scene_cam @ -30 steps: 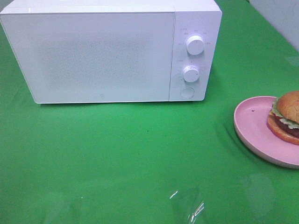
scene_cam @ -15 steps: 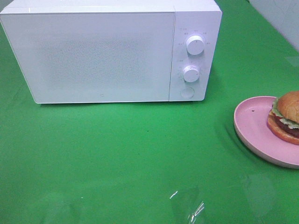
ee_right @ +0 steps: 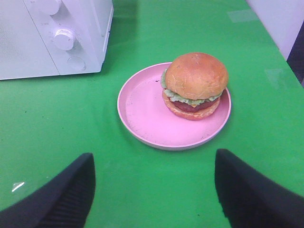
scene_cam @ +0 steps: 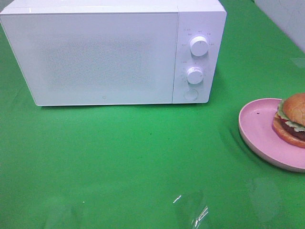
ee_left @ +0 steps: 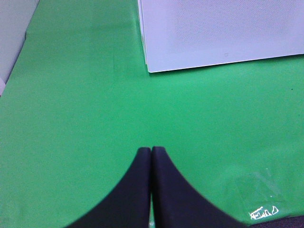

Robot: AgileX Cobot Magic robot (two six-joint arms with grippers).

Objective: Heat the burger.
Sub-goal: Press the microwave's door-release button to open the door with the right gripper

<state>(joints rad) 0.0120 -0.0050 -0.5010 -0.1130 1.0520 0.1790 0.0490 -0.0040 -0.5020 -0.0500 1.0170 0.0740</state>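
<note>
Nothing has shifted in the high view since the earlier frames: microwave [scene_cam: 105, 57], plate and burger sit as they did, no arm in sight there. Burger [ee_right: 194, 83] whole, bun on top, resting on the far side of the pink plate [ee_right: 142, 104], off-centre toward its rim; plate on the green counter [scene_cam: 143, 157] to the right of the microwave and well apart from it. Microwave door shut. Left tool [ee_left: 151, 152] has its fingers pressed together, holding nothing, high over bare counter short of the microwave's front corner. Right tool [ee_right: 154, 161] has its fingers spread wide, empty, hanging back from the plate with the burger straight ahead. Risks as I judge them: the door must come open first, and a push on the round button [scene_cam: 191, 94] under the two knobs may shove the light-looking oven backward rather than release the door. A grip on the domed bun alone could lift the top half off or squeeze the filling out sideways. Taking the plate by its rim instead may tip it, and the off-centre burger would slide.
</note>
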